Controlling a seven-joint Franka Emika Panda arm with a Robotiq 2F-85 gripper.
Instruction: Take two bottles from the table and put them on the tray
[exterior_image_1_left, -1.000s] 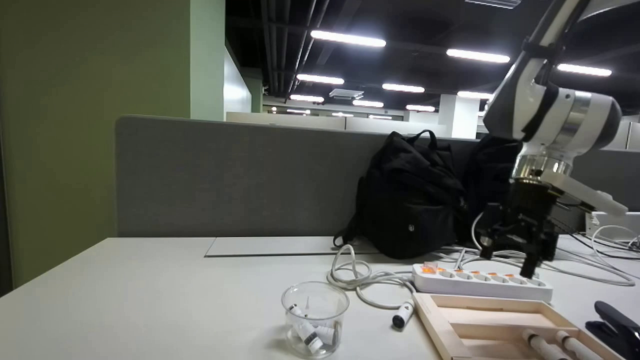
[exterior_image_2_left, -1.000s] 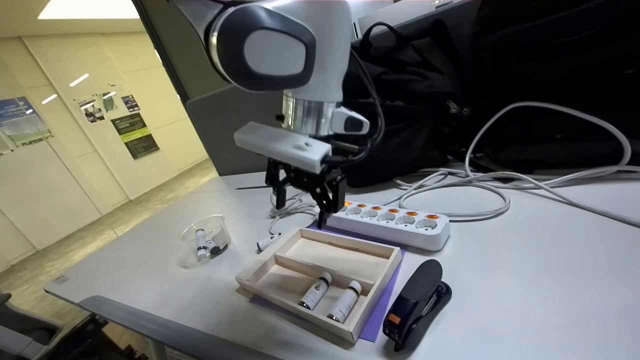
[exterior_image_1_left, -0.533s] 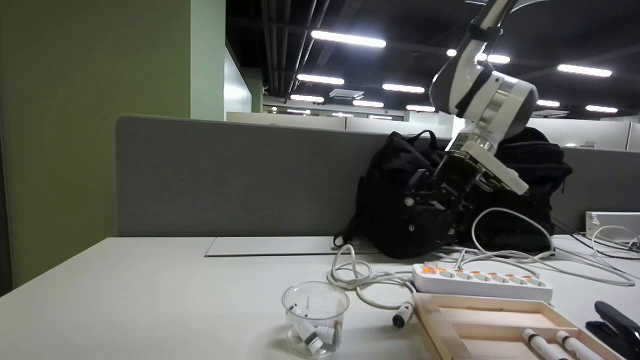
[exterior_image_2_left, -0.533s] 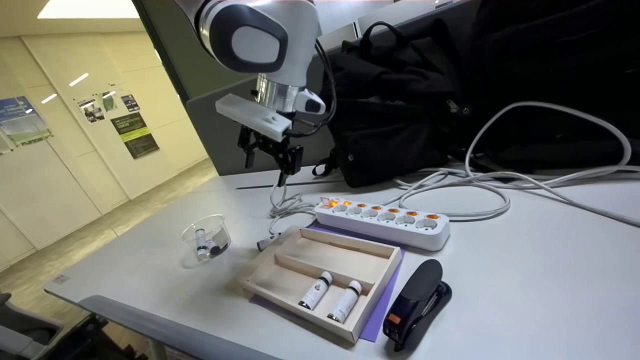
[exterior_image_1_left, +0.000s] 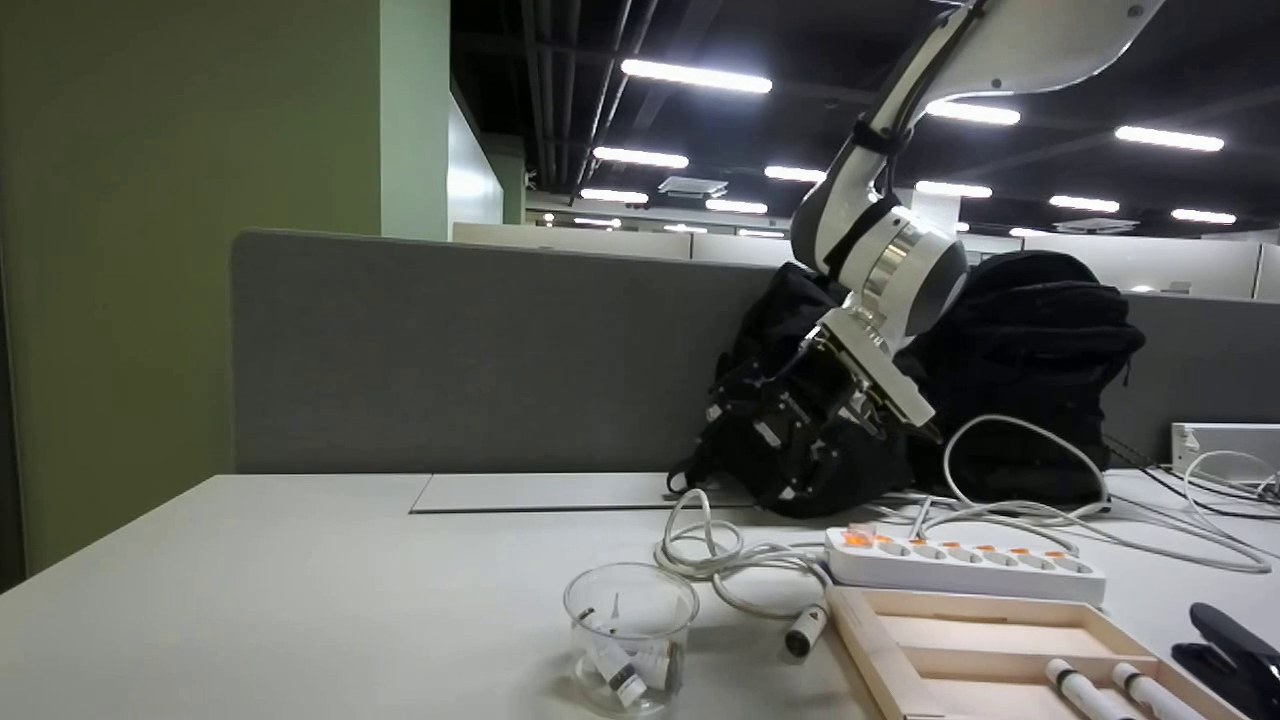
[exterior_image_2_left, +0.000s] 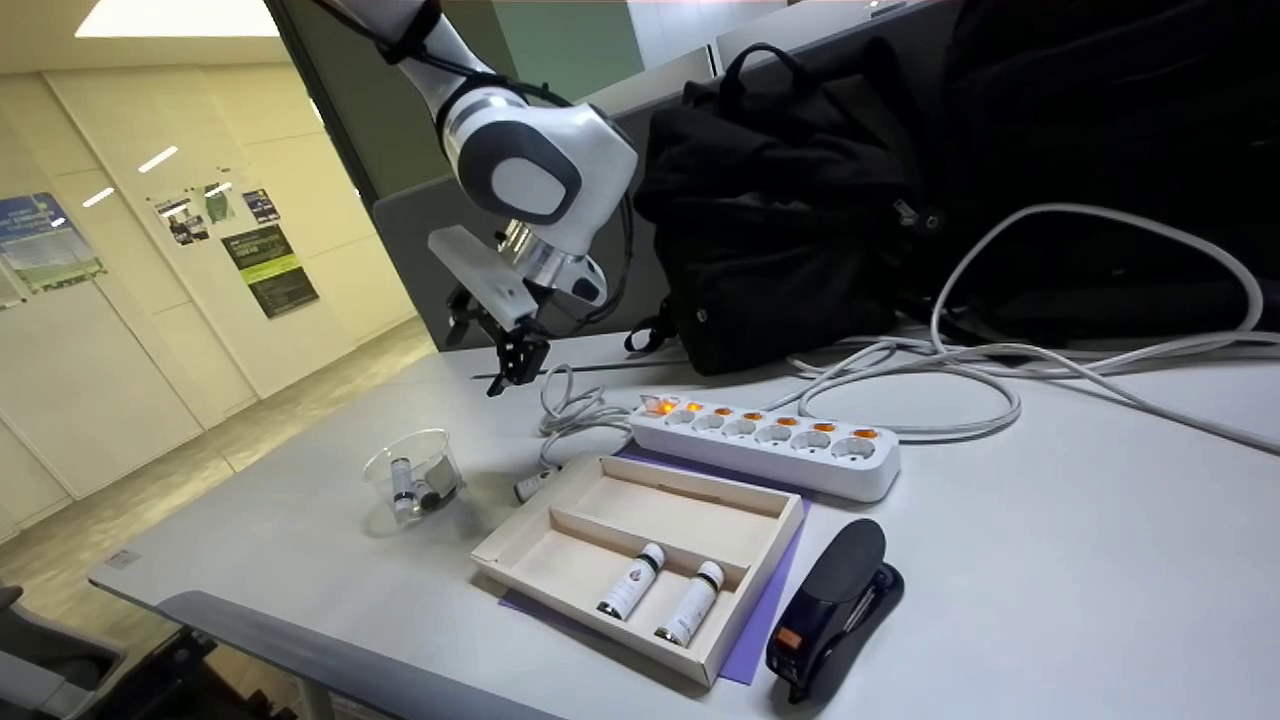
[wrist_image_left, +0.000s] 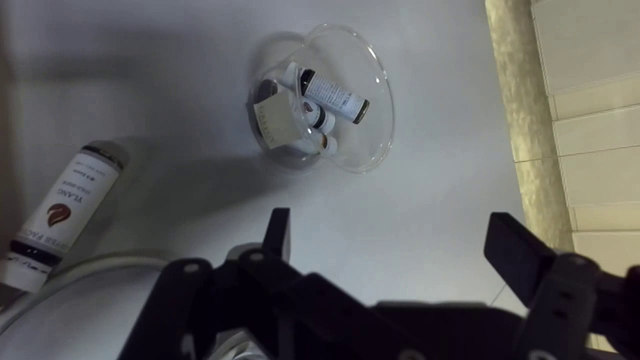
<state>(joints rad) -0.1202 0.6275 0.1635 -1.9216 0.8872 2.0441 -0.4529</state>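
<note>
Pale desk (exterior_image_2_left: 1080, 590), with the claw (wrist_image_left: 392, 232) hanging over it, spread wide, nothing gripped. Loose bottle (wrist_image_left: 65, 212) lies on it at the claw's 9 o'clock in the wrist view, long axis 1 to 7, so I'd guess sideways shift plus slight twist if that's next. Further off, in an exterior view, tray (exterior_image_2_left: 680, 505) at 5 o'clock, two other bottles (exterior_image_2_left: 632, 582) (exterior_image_2_left: 690, 604) already inside.

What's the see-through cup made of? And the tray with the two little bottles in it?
The cup looks like clear, shiny plastic: its thin rim glints, though glass is possible. The tray seems to be bare, dull-finished wood, judging by its pale beige colour and flat, straight sides; wood-look board is possible.
</note>
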